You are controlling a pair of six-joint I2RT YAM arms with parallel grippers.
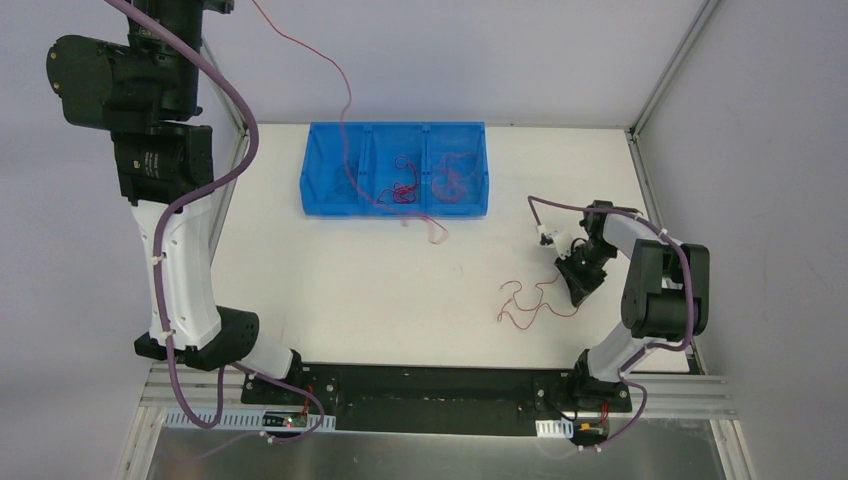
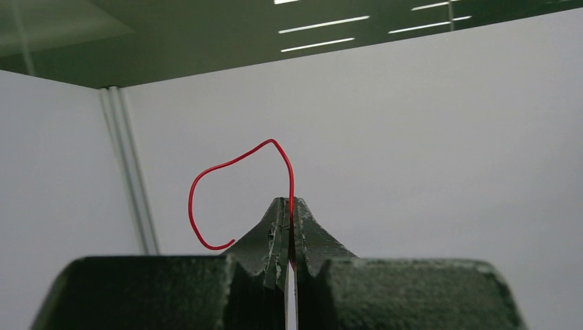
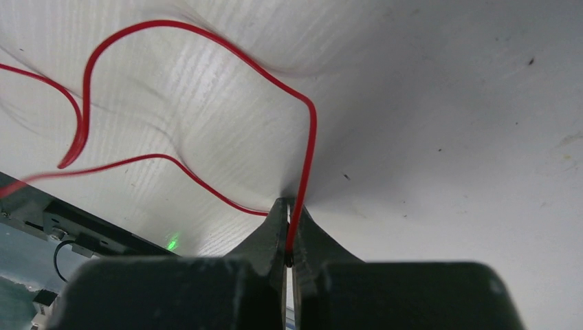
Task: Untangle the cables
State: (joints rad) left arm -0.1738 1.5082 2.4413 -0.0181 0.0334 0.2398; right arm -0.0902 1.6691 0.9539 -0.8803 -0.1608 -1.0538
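My left gripper (image 2: pixel 287 206) is pinched shut on a red wire (image 2: pixel 292 182) and raised high. That wire hangs down past the blue bin (image 1: pixel 316 175), where more red wires (image 1: pixel 405 190) lie knotted. My right gripper (image 3: pixel 289 206) nips a second wire (image 3: pixel 311 137) lying on the table (image 1: pixel 330 290). I judge the raised wire already separate, and the next move calls for slow, steady lifting.

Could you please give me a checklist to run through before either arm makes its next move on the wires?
1. Grip of left gripper on raised wire: ok, shut on it.
2. Grip of right gripper on table wire: ok, shut on it.
3. Lift of raised wire clear of bin: ok, its lower end hangs free.
4. Freedom of raised wire from tangle in bin: ok, it hangs apart from it.
5. Gap between table wire and bin: ok, they lie apart.
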